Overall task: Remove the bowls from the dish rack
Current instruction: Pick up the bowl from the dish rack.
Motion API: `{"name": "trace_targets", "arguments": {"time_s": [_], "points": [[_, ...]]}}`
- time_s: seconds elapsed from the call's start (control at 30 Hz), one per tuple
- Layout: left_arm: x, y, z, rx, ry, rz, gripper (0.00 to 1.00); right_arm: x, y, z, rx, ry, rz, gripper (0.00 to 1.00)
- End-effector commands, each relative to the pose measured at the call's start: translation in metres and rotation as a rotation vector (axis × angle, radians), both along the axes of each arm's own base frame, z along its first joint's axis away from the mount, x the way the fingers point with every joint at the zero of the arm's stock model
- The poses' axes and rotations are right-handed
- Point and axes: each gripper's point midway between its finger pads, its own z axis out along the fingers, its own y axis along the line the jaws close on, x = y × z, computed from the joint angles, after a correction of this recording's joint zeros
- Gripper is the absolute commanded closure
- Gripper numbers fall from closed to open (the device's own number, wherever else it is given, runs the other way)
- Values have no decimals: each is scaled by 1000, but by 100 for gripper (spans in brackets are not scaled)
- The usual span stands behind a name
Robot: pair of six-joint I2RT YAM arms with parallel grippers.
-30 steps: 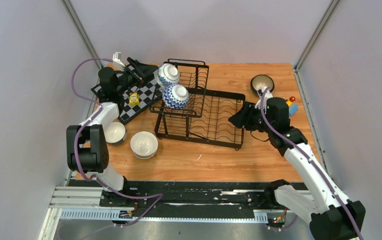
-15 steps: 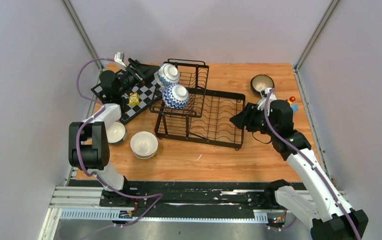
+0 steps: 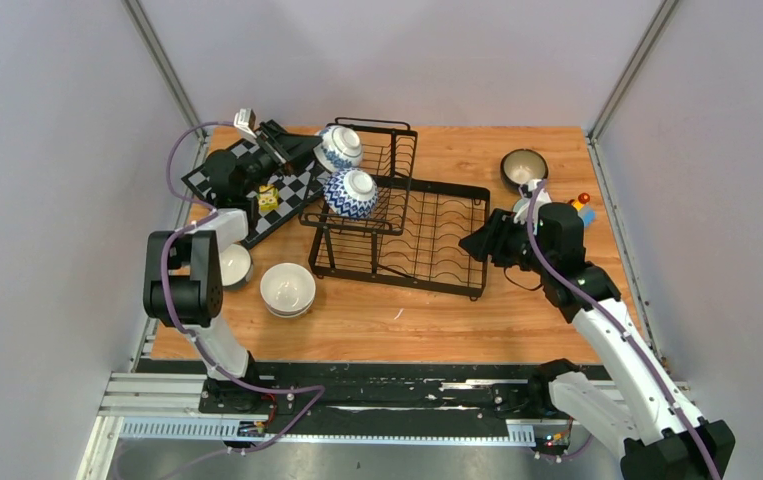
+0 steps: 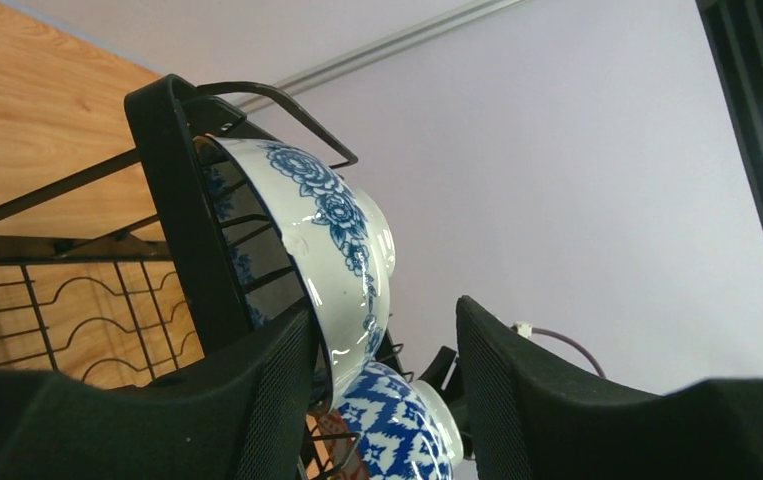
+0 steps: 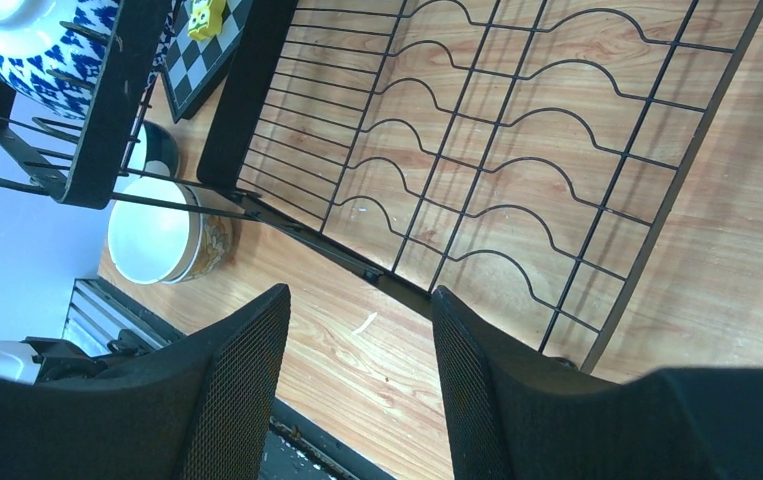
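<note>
The black wire dish rack [image 3: 427, 225] stands mid-table. Its raised basket holds two blue-and-white bowls: a floral one [image 3: 339, 147] tipped on edge at the far left corner, and a zigzag-patterned one [image 3: 350, 192] beside it. My left gripper [image 3: 307, 150] reaches in from the left. In the left wrist view the floral bowl's [image 4: 332, 235] rim sits between its jaws; my left gripper [image 4: 385, 310] is open, one finger [image 4: 267, 390] against the rim and the other apart from it. My right gripper [image 3: 477, 243] hovers open and empty at the lower tray's right end [image 5: 477, 170].
On the table left of the rack are a stack of white and beige bowls [image 3: 287, 289] and a smaller bowl [image 3: 232, 265]. A dark bowl [image 3: 523, 166] sits at the far right. A checkered mat [image 3: 287, 190] with a yellow piece [image 3: 268, 197] lies under my left arm. Small toys [image 3: 583, 208] lie at the right edge.
My left gripper has moved right onto the floral bowl's rim and its jaws have narrowed. The right arm has barely shifted.
</note>
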Motion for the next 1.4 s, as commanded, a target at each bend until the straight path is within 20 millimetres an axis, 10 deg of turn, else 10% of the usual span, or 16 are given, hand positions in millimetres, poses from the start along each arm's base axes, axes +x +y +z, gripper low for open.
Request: {"name": "trace_targets", "arguments": {"time_s": [0.0,0.87,1.37], "points": [[-8,-8,9,-37,-54,-55,47,-6,2,-3,8,18,6,42],[-15,-23,39,-157,-138,-143,100,-12,-5,-8,-3,17,-10,42],[-16,-21,70,-281,-208,-158,100,-14,-8,-7,-11,7,-15,42]]}}
